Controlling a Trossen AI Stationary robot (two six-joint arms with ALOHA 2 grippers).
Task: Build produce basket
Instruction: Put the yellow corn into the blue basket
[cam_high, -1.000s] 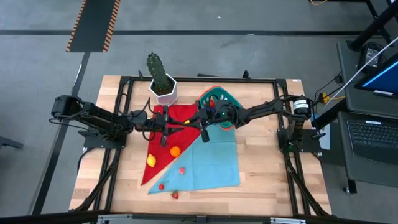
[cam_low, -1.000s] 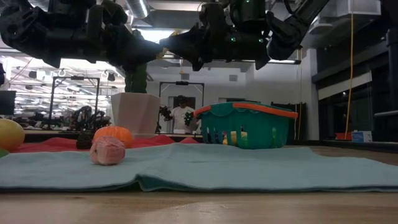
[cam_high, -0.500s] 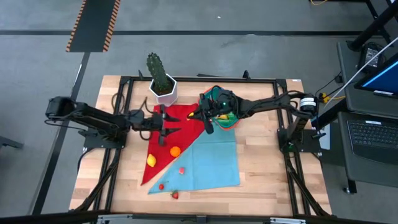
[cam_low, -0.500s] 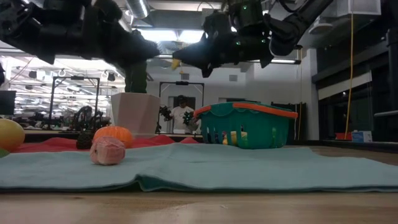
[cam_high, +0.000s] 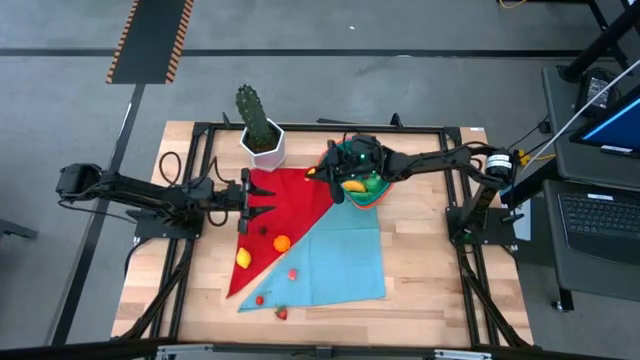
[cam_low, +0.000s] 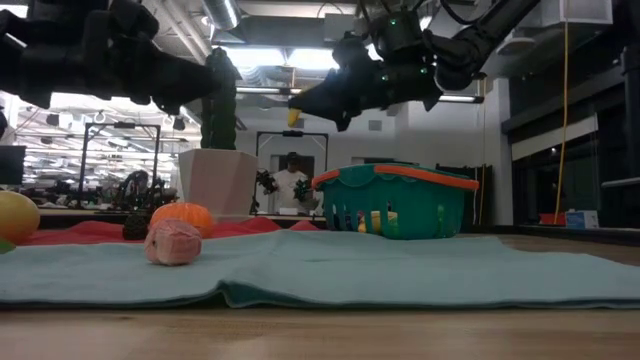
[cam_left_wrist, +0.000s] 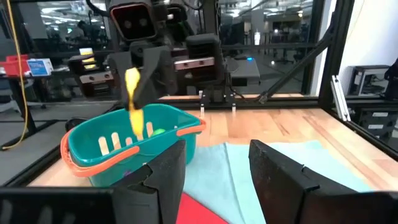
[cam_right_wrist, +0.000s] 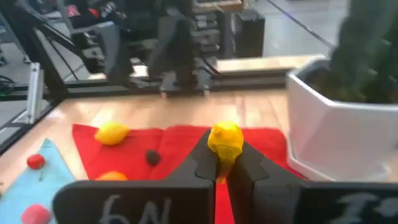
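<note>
Your right claw (cam_high: 322, 173) has swung to just left of the teal basket (cam_high: 372, 196), clamped on a yellow banana (cam_left_wrist: 132, 93); your left claw (cam_high: 262, 200), half-open and empty, has retreated.

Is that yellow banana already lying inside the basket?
No, the right gripper holds the banana in the air just left of the basket.

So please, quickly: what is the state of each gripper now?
Left gripper: open, empty, over the red cloth.
Right gripper: shut on the banana, just left of the basket.
</note>
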